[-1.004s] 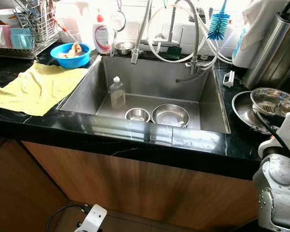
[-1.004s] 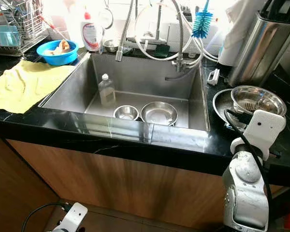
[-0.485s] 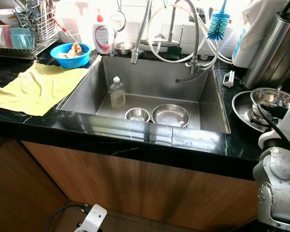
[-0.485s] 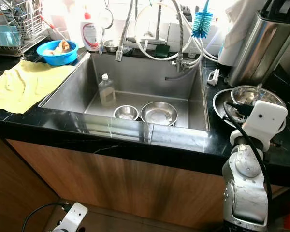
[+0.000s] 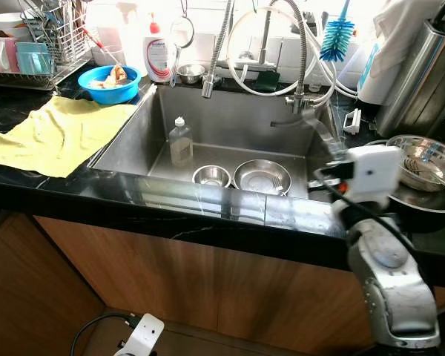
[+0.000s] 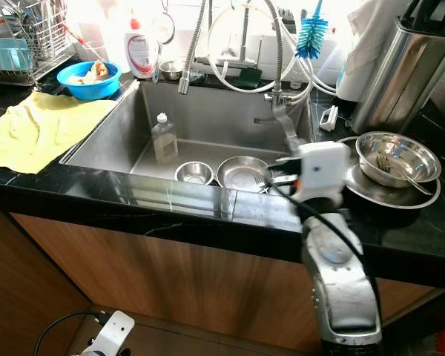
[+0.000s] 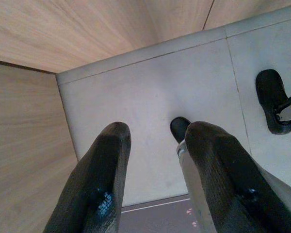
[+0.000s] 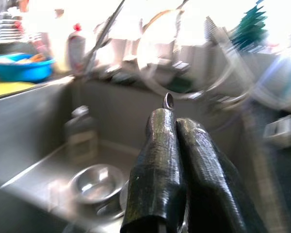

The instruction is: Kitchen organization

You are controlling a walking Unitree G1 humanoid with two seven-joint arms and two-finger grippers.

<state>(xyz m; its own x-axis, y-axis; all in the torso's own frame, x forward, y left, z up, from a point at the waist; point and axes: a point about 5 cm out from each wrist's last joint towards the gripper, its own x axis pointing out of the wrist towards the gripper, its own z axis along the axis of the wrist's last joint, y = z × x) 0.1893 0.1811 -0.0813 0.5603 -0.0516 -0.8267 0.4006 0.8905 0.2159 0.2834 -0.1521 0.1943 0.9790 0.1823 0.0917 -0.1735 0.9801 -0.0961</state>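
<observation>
From head height our two eye views look forward and down across the black counter's front edge into the sink, sharing nearly all of it. Our left wrist view points straight down at the floor by the wooden cabinet. Our right wrist view looks closely, blurred, over the sink's near right corner toward its back wall.

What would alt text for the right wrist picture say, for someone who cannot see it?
Two black fingers, pressed together on a thin metal utensil, hang above a steel sink. The blurred sink holds a clear bottle and a metal bowl.
</observation>
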